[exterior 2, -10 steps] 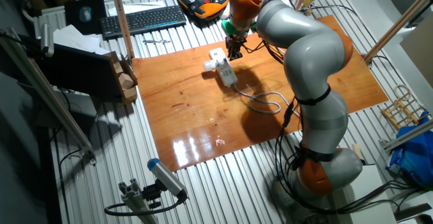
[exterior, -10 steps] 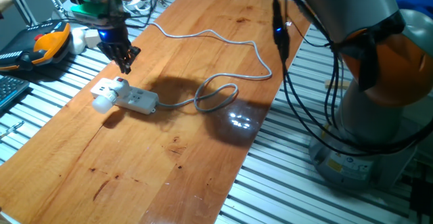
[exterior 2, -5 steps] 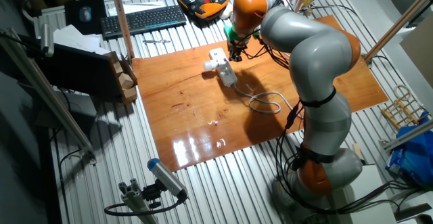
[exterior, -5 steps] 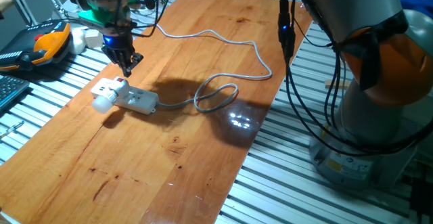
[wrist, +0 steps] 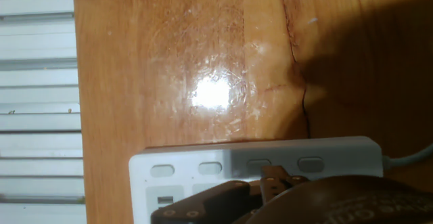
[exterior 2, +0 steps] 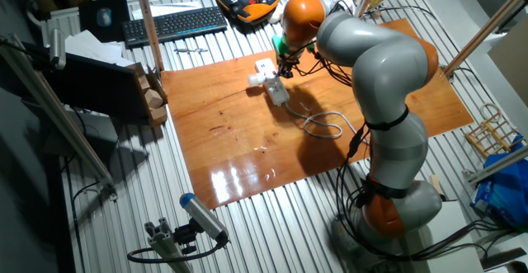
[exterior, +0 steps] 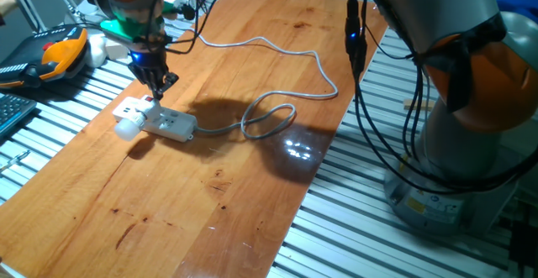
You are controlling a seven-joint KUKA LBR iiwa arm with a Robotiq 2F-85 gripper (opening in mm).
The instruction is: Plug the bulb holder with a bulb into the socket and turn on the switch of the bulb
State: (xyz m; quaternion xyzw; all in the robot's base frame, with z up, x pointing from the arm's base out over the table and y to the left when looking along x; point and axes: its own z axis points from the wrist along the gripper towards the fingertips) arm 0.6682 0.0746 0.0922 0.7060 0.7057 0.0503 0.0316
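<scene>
The socket point(exterior: 171, 124) is a long white power strip lying on the left part of the wooden table, also seen in the other fixed view point(exterior 2: 279, 92). The bulb holder point(exterior: 133, 110), a small white box with a red mark, sits near the strip's middle with its round bulb point(exterior: 126, 129) sticking out toward the front. My gripper point(exterior: 160, 91) hangs shut just above the red mark, nothing held. In the hand view the socket point(wrist: 257, 166) fills the lower frame and my dark fingertips point(wrist: 274, 180) hover right over it; the bulb holder is hidden there.
The strip's grey cable point(exterior: 269, 114) loops to the right and runs toward the table's far end. An orange teach pendant point(exterior: 63, 51) and a keyboard point(exterior 2: 173, 24) lie off the table's left side. My arm's base point(exterior 2: 388, 215) stands beside the right edge.
My gripper has moved down and slightly right, from well above the table to just over the bulb holder's red mark. The strip and bulb have not moved.
</scene>
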